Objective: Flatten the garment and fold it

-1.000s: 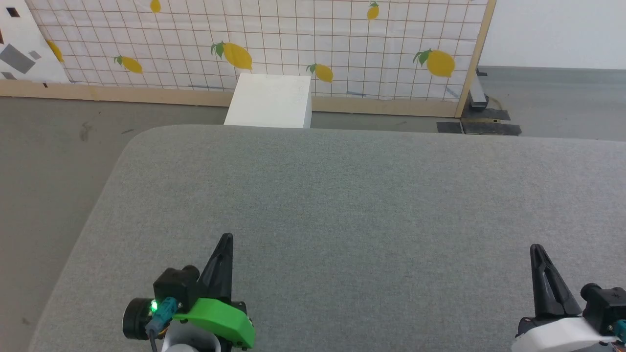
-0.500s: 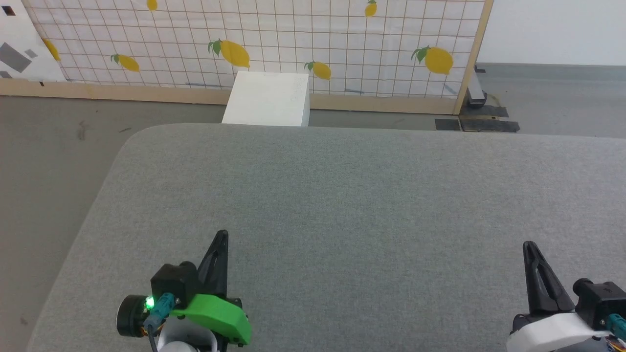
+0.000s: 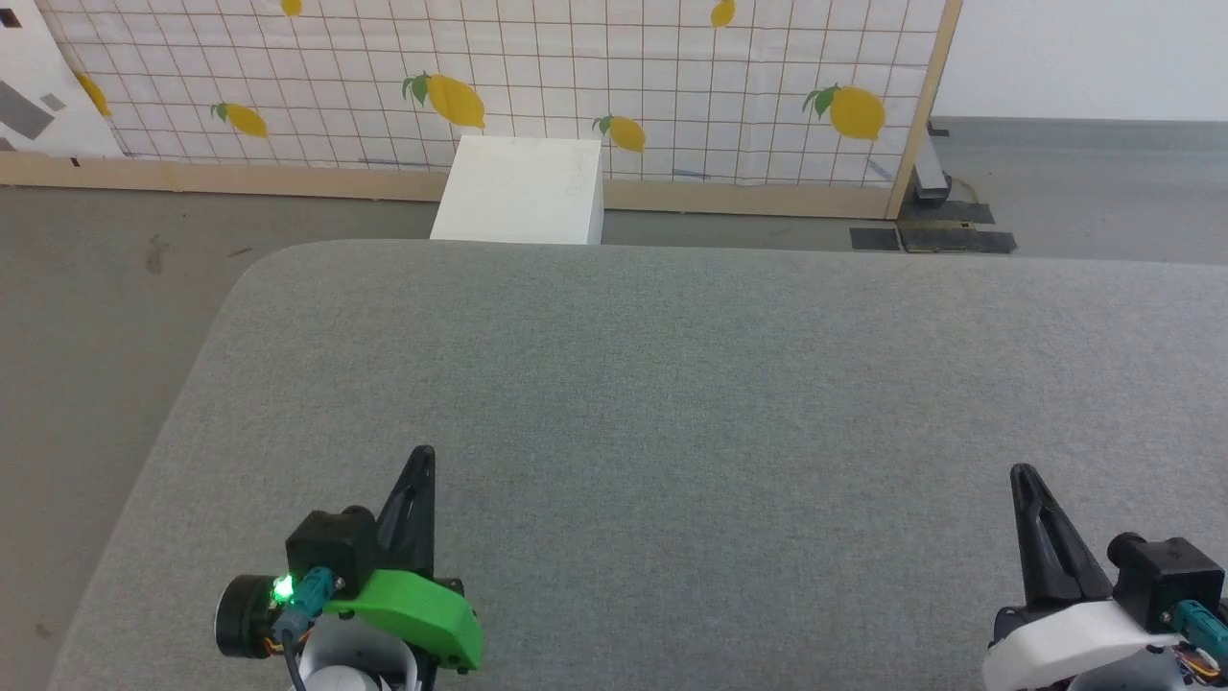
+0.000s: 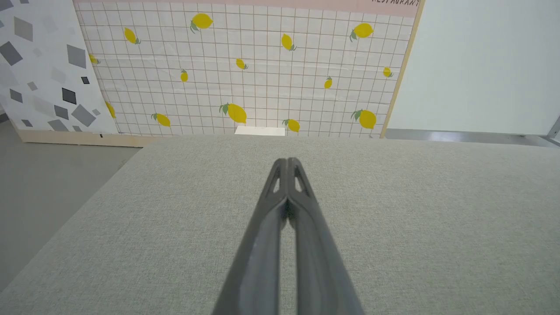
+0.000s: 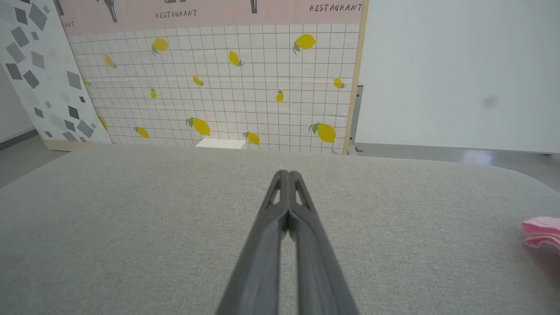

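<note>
Grey, felt-like fabric covers the broad table with rounded corners (image 3: 672, 365) where the work is set. The left gripper, two long dark fingers on a green-shelled wrist (image 3: 420, 459), hangs over the table's near left. The right gripper, the same dark fingers on a white-shelled wrist (image 3: 1023, 474), hangs over its near right. Both point away from the robot toward the far edge. Each pair of fingers is pressed together at the tips with nothing between them, so both claws are fully closed and empty.

The garment, a light pink piece of thin soft cloth (image 5: 541, 231), lies on the grey fabric at the right edge of the right wrist view, well apart from that gripper's fingers. A rumpled, folded-over corner of it is in frame and the rest is cut off by the picture's edge, so its long axis and outline cannot be told.

The coming move turns on this: the cloth lies off to the right of the right gripper, sideways from the line its fingers point along rather than ahead of it. The right arm is much the nearer, while the left has the table's width to cross. A reach would probably need the right arm or the waist to swing rightward, and the shut fingers must part before any hold. Flattening and folding are not yet begun.

Beyond the far edge stand a white box (image 3: 523, 192) and a lemon-printed grid screen (image 3: 576, 86).
</note>
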{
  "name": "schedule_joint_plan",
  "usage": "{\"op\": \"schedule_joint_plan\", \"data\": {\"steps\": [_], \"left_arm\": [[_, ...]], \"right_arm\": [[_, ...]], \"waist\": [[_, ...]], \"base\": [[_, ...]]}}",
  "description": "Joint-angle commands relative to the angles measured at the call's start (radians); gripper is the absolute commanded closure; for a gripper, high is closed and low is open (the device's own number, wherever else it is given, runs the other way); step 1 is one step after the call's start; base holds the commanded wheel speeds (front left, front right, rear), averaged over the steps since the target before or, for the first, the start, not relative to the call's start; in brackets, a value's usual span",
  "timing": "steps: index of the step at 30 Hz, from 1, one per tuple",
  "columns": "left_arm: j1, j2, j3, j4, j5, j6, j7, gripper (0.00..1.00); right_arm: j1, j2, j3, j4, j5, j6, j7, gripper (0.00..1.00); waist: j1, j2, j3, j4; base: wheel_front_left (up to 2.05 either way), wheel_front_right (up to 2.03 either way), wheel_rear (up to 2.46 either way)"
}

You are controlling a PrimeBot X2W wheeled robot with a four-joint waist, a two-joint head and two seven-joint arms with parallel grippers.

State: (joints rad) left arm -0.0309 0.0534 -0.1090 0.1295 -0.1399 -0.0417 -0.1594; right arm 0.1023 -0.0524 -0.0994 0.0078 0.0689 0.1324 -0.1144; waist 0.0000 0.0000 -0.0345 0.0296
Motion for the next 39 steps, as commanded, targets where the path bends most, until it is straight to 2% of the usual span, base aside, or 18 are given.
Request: {"op": "schedule_joint_plan", "data": {"steps": [1,39], "left_arm": [[0.012,-0.001,0.006,-0.007,0.017,0.006,0.005,1.00],[0.022,-0.002,0.057,-0.068,0.078,0.024,0.082,1.00]], "right_arm": [[-0.019,0.001,0.005,-0.003,-0.009,-0.001,0.003,1.00],[-0.061,0.002,0.052,-0.005,-0.039,-0.001,0.059,1.00]], "waist": [[0.0000,0.0000,0.001,-0.001],[0.0000,0.0000,0.018,-0.015]], "base": [[0.00,0.00,0.00],[0.00,0.00,0.00]]}}
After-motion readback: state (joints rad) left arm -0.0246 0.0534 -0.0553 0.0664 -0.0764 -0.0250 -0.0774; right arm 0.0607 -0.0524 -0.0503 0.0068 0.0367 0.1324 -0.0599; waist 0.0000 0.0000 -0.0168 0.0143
